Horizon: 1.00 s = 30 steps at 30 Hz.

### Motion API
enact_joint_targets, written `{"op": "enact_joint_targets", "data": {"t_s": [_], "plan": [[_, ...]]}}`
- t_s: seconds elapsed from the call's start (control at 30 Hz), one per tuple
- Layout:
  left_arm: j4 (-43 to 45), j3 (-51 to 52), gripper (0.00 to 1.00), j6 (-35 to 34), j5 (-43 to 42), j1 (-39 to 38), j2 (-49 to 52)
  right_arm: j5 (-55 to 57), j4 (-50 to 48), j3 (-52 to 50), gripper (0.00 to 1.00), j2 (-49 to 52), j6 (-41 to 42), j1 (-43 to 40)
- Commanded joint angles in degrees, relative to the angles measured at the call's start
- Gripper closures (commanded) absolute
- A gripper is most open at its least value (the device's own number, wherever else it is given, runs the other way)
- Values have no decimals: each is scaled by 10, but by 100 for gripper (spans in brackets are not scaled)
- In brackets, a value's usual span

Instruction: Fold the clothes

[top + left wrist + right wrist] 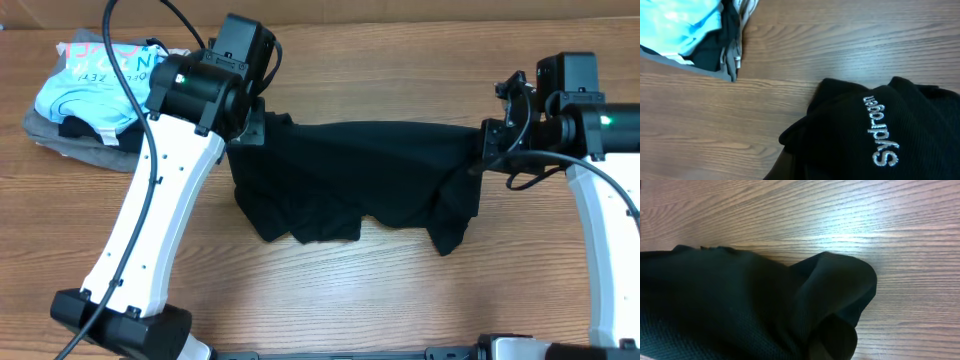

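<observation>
The shirt (350,170) hangs between my left claw (250,130) and right claw (487,152), with its top edge stretched and its hem bunched on the surface (400,300). Cloth hides my fingers in both wrist views, but both claws are clenched, and the taut edge suggests a hold. If one corner slips, the shirt collapses crooked. The crumpled hem could fold under unevenly. My left arm could also snag the nearby pile (85,95).

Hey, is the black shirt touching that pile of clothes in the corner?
Apart. The left wrist view shows a strip of bare table between the black shirt and the pile of clothes.
</observation>
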State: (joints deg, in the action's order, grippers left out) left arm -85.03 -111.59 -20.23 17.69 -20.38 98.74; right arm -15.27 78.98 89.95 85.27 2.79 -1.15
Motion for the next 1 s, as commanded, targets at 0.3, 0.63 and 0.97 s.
{"op": "enact_joint_targets", "data": {"t_s": [0.3, 0.63, 0.97], "plan": [[51, 83, 96, -17, 2, 23, -3, -2, -18, 0, 96, 8, -1, -5], [52, 85, 96, -17, -13, 50, -2, -3, -46, -32, 96, 20, 0, -5], [106, 148, 96, -16, -13, 50, -1, -16, -126, -128, 96, 23, 2, -5]]}}
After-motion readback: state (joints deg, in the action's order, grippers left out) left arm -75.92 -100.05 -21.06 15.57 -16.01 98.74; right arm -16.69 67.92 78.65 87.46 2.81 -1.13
